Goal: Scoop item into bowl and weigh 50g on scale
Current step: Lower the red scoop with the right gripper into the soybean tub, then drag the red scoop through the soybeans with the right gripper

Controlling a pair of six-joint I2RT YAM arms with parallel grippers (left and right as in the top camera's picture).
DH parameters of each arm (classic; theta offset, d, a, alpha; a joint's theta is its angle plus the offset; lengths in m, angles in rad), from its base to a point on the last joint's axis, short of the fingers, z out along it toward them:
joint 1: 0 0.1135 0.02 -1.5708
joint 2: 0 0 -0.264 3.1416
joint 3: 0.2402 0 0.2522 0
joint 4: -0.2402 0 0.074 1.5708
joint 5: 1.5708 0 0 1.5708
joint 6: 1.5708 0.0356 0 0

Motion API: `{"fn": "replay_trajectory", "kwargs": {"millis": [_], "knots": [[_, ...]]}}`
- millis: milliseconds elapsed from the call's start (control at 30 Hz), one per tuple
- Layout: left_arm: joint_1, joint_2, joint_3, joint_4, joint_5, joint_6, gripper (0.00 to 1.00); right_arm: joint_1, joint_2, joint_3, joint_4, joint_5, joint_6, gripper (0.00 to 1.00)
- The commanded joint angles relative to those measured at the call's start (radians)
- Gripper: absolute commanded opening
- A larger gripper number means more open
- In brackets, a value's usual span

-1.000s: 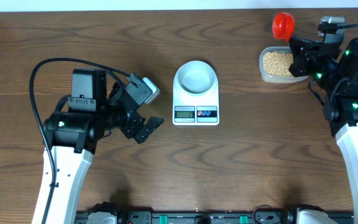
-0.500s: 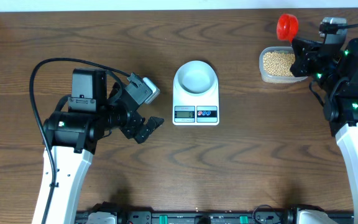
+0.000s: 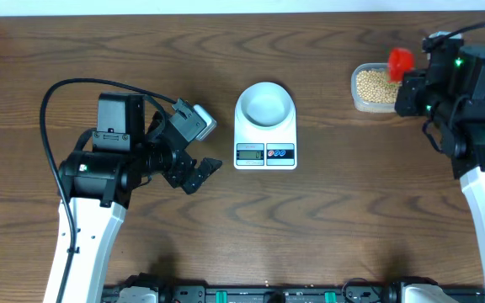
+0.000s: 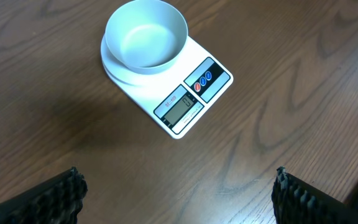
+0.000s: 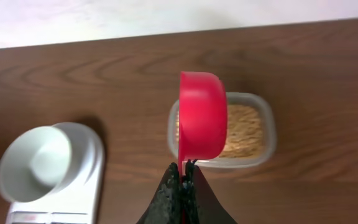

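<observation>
The white scale (image 3: pixel 265 139) lies near the middle of the brown wooden desk (image 3: pixel 352 210), with its grey display and three round buttons along the edge nearer the robot; the reading is too small to make out. The pale bowl (image 3: pixel 264 105) stands upright on the scale's platform, on the half away from the display, and its inside is bare. The beans (image 3: pixel 375 84) fill a clear plastic container (image 3: pixel 354 88) that sits on the desk at the far right, well apart from the scale. The right gripper (image 5: pixel 185 168) is clenched on the thin handle of a red scoop (image 3: pixel 401 60). It holds the cup of the scoop tipped on its side above the container, at the edge nearer the right arm. From the right wrist view only the scoop's outer wall shows, so whether it carries any beans cannot be told. The left gripper (image 3: pixel 202 174) is released, with its jaws spread wide and nothing between them. It hovers over bare desk to the left of the scale, and the scale and bowl lie ahead of it in the left wrist view.
</observation>
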Motion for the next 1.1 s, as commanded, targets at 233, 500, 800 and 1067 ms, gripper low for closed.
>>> {"fn": "replay_trajectory", "kwargs": {"millis": [233, 500, 800, 1067], "knots": [[0.005, 0.001, 0.031, -0.006, 0.016, -0.005, 0.98, 0.075, 0.076, 0.023, -0.027, 0.343, -0.139, 0.01], [0.005, 0.001, 0.031, -0.006, 0.016, -0.005, 0.98, 0.075, 0.191, 0.023, -0.001, 0.351, -0.185, 0.01], [0.005, 0.001, 0.031, -0.006, 0.016, -0.005, 0.98, 0.074, 0.292, 0.023, 0.035, 0.351, -0.22, 0.01], [0.005, 0.001, 0.031, -0.006, 0.016, -0.005, 0.98, 0.073, 0.384, 0.023, 0.067, 0.357, -0.279, 0.01]]}}
